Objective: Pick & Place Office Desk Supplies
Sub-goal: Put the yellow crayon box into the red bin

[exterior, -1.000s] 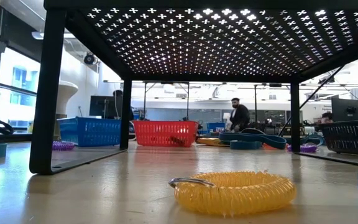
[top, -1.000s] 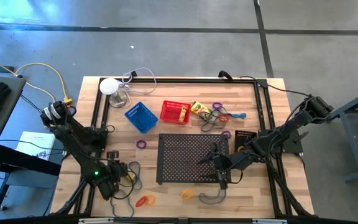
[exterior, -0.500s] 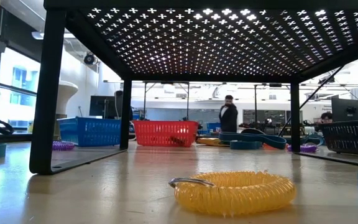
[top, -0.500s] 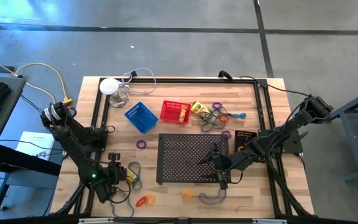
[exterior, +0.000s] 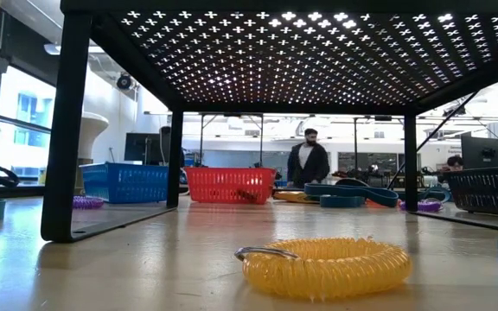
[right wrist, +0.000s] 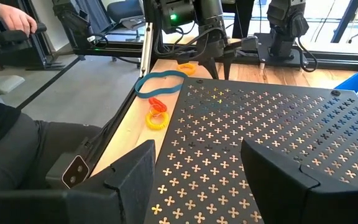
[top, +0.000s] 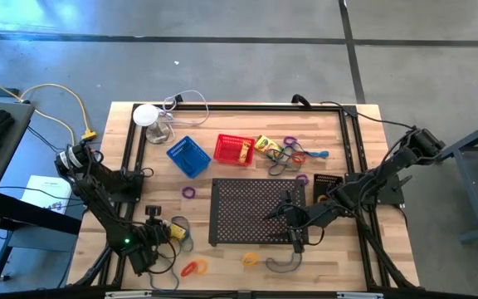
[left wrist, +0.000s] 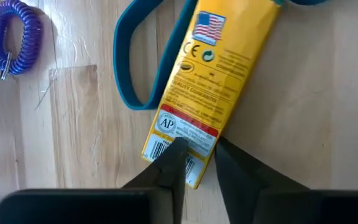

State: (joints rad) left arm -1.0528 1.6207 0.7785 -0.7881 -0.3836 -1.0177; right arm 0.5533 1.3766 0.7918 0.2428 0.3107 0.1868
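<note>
My left gripper (top: 166, 233) is near the table's near-left corner, closing on a yellow crayon box (left wrist: 213, 81). A teal rubber band (left wrist: 129, 74) loops beside the box, and a purple coil band (left wrist: 14, 34) lies farther off. My right gripper (top: 297, 231) hovers open over the near right part of the large black perforated tray (top: 251, 208); its fingers stand wide apart in the right wrist view (right wrist: 197, 180). Blue basket (top: 187, 156), red basket (top: 234, 149) and black basket (top: 328, 184) stand on the table. My left gripper is closing its two fingers on the crayon box at the barcode end (left wrist: 185, 140), not yet gripping it, coming from above and pointing down. The box reaches away from the fingers at a slant. I cannot tell whether it is off the table.
Yellow coil (top: 250, 259), orange-red coils (top: 193, 267) and a dark band (top: 285, 264) lie along the near edge. More bands (top: 287, 154) and another yellow box (top: 265, 144) lie by the red basket. A white disc with cable (top: 145, 115) sits far left. A person (exterior: 308, 164) stands in the room behind.
My left arm has sunk a little toward the table's near edge, its gripper staying by the yellow box. In the room behind the table the person has walked toward the left. My right arm has kept still.
</note>
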